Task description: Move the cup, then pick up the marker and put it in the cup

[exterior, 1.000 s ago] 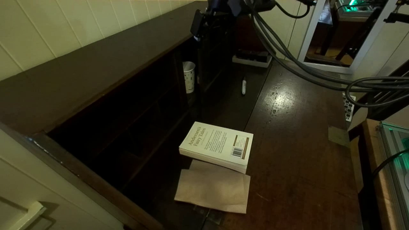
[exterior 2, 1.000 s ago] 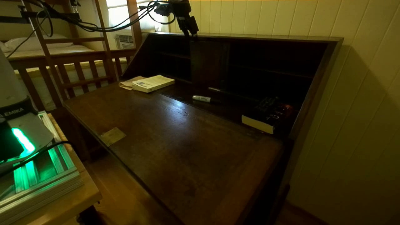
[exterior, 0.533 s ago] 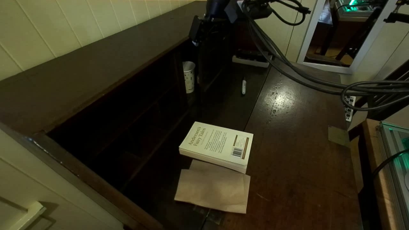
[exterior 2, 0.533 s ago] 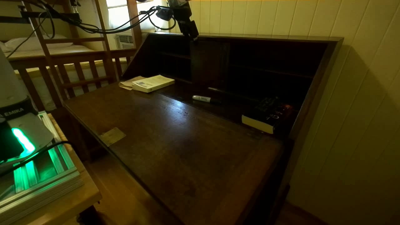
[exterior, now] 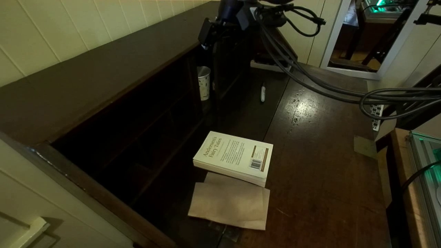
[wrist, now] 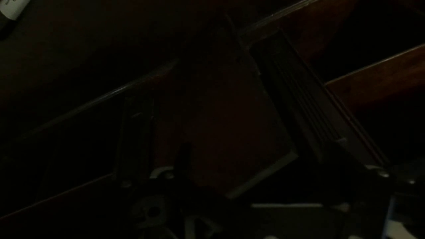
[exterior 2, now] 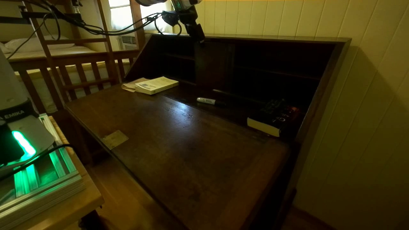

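The cup point(exterior: 204, 84) is white with small dark marks. It stands upright in a compartment of the dark desk hutch, beside a dark upright panel, in an exterior view. It does not show in the wrist view. The marker point(exterior: 263, 93), white with a dark end, lies on the desk in both exterior views point(exterior 2: 206, 101). Part of it shows at the top left corner of the wrist view point(wrist: 13, 8). My gripper point(exterior: 205, 44) is at the hutch's top front edge, above the cup and apart from it. In the dark wrist view its fingers point(wrist: 259, 149) are spread with nothing seen between them.
The dark panel point(exterior 2: 214, 64) stands at the middle of the hutch below my gripper. A white book point(exterior: 237, 155) and brown paper point(exterior: 229, 203) lie on the desk. A thick black book point(exterior 2: 274, 118) lies at the desk's other end. Cables point(exterior: 327, 89) hang from my arm.
My gripper has moved a little lower and shifted slightly along the hutch's top edge, with the arm and cables following. The cup, marker and books have not moved.
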